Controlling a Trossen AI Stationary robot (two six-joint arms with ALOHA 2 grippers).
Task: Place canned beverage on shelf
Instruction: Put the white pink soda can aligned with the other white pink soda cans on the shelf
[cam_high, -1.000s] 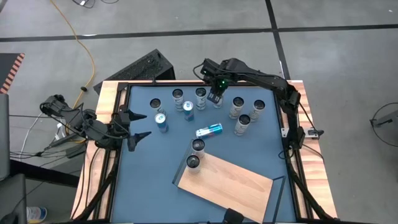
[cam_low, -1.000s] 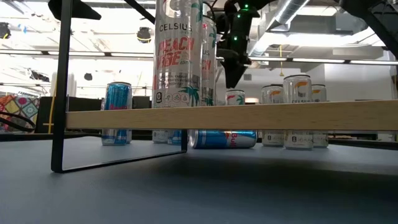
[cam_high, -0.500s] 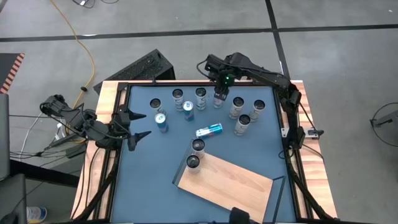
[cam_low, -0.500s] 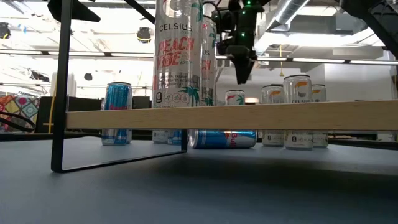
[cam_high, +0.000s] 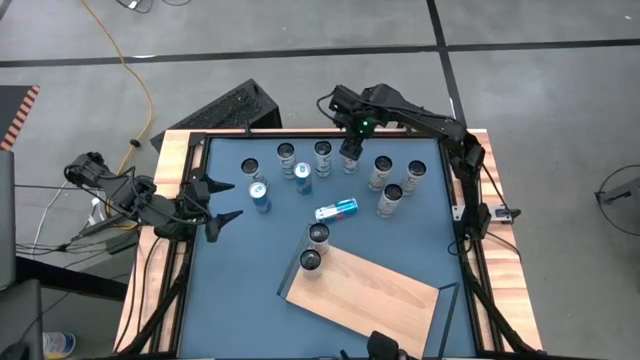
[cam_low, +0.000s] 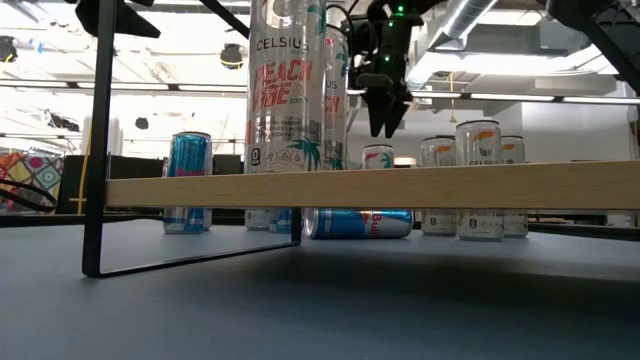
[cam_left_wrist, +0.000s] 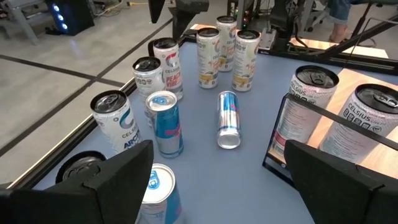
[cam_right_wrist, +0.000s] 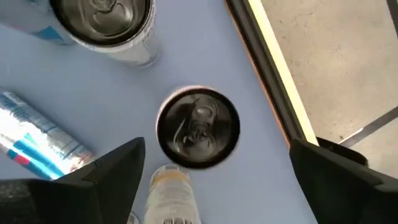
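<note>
- Worktop (cam_high: 240, 300): blue, edged with wooden strips; its near-left part is bare.
- Shelf (cam_high: 375, 295): light-wood board lying askew at the near-right part of the worktop; two cans (cam_high: 315, 248) stand on its left end, the rest of the board is bare.
- Loose cans: nine upright in the far half; one blue can (cam_high: 336, 209) lies on its side between them and the shelf.
- Right gripper (cam_high: 352, 152): above an upright can (cam_right_wrist: 198, 127) near the far edge, jaws spread wide, holding nothing.
- Left gripper (cam_high: 222, 202): at the left edge, jaws wide apart, empty.
</note>
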